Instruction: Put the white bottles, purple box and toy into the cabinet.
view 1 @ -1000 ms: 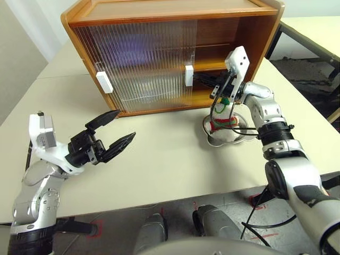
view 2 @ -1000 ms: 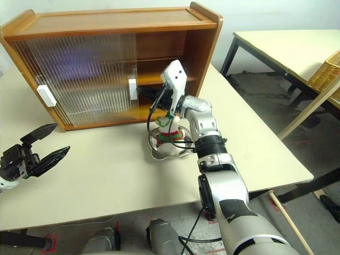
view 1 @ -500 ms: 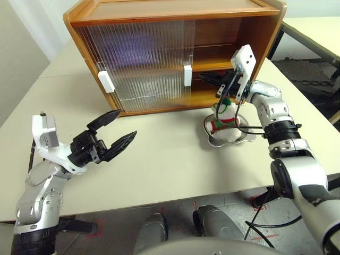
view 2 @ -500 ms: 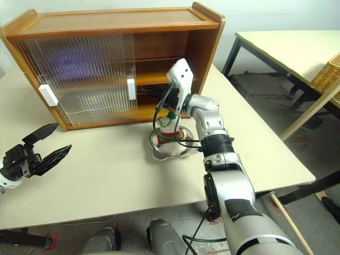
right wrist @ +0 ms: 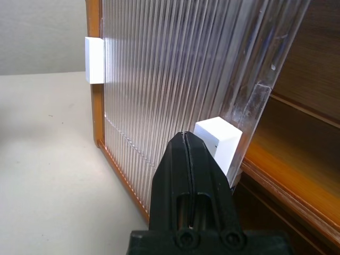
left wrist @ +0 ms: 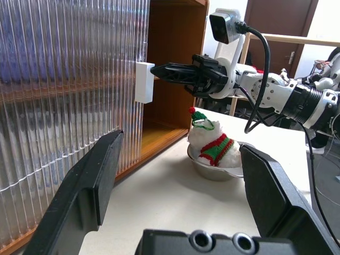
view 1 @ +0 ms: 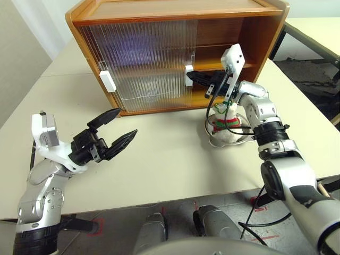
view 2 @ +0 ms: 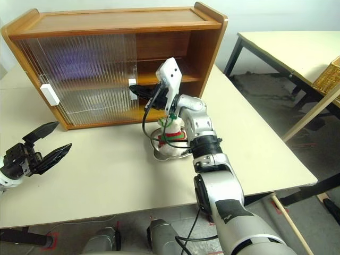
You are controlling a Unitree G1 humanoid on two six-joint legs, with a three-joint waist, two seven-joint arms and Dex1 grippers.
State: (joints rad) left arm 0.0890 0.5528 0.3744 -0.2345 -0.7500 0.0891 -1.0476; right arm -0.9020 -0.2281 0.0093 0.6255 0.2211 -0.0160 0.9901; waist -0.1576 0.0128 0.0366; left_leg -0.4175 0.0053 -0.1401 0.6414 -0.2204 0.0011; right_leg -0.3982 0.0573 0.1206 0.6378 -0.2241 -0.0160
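Left gripper (view 1: 113, 133) sits nearest, above the near left part of the table (view 1: 170, 159), fingers spread wide, nothing between them, well apart from everything else. Further out, right of centre: the toy (view 1: 223, 120), white plush with red-green scarf and hat, sits in a shallow metal bowl (view 1: 212, 139) on the table, just in front of the cabinet's open right side. Above the toy, right gripper (view 1: 192, 77) reaches toward the cabinet (view 1: 175, 10) with fingers pressed together, holding nothing; fingertip right at the white handle (right wrist: 219, 142) on the edge of the inner sliding door (view 1: 154, 64); contact cannot be confirmed. Both ribbed doors cover the left part. A blurred purple patch shows behind the doors on the upper shelf.
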